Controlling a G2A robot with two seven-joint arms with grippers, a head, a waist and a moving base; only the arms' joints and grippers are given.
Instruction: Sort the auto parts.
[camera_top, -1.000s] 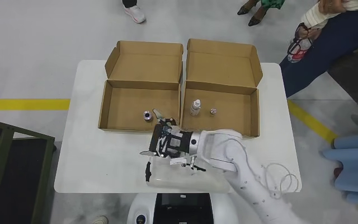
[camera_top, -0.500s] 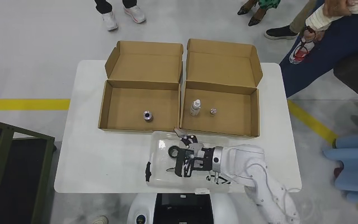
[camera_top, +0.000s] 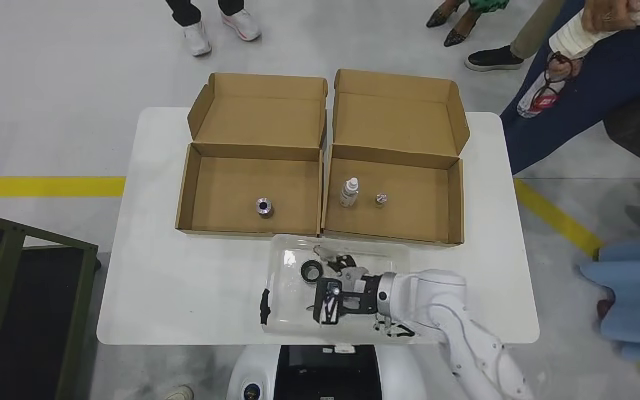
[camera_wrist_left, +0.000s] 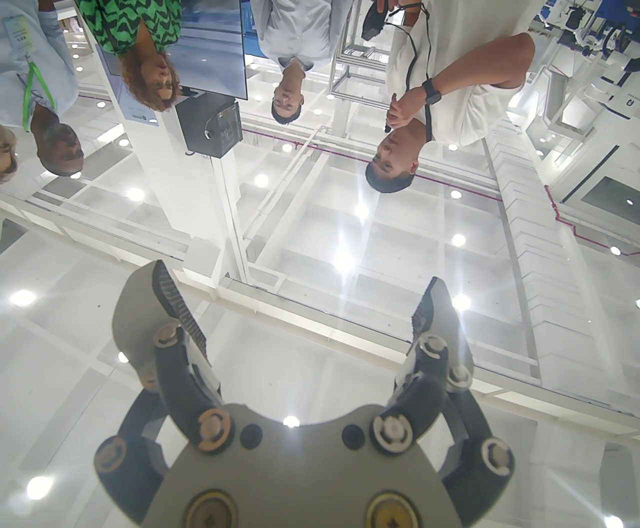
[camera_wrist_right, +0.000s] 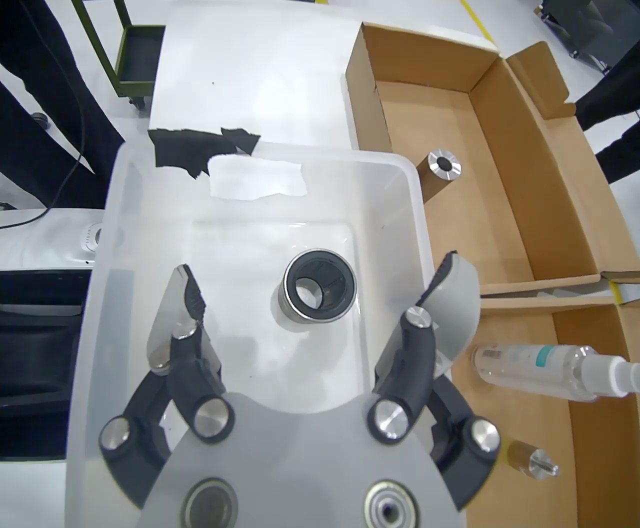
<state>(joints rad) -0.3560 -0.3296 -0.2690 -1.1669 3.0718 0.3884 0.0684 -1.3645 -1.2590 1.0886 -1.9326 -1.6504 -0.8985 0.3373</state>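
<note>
A clear plastic bin (camera_top: 392, 250) (camera_wrist_right: 265, 156) stands at the table's near edge. In it lies a black and metal ring bearing (camera_top: 312, 269) (camera_wrist_right: 317, 292). My right gripper (camera_top: 326, 286) (camera_wrist_right: 316, 266) hangs open just above the bin, its fingers either side of the bearing and apart from it. The left cardboard box (camera_top: 205, 192) holds a metal cylinder (camera_top: 263, 207) (camera_wrist_right: 443, 168). In the right box (camera_top: 440, 205) lie a spray bottle (camera_top: 349, 190) (camera_wrist_right: 545, 372) and a small metal stud (camera_top: 381, 199) (camera_wrist_right: 533, 460). My left gripper (camera_wrist_left: 297, 285) is open and empty, pointing up at the ceiling.
Both boxes stand side by side behind the bin with their lids folded back. Black tape (camera_wrist_right: 200, 145) sticks to the bin's corner. Bare white table (camera_top: 170, 280) lies left of the bin. People stand beyond the table's far side.
My right gripper has drawn back from the left box's front wall toward the near edge and now sits over the bin. The parts in the boxes have not moved.
</note>
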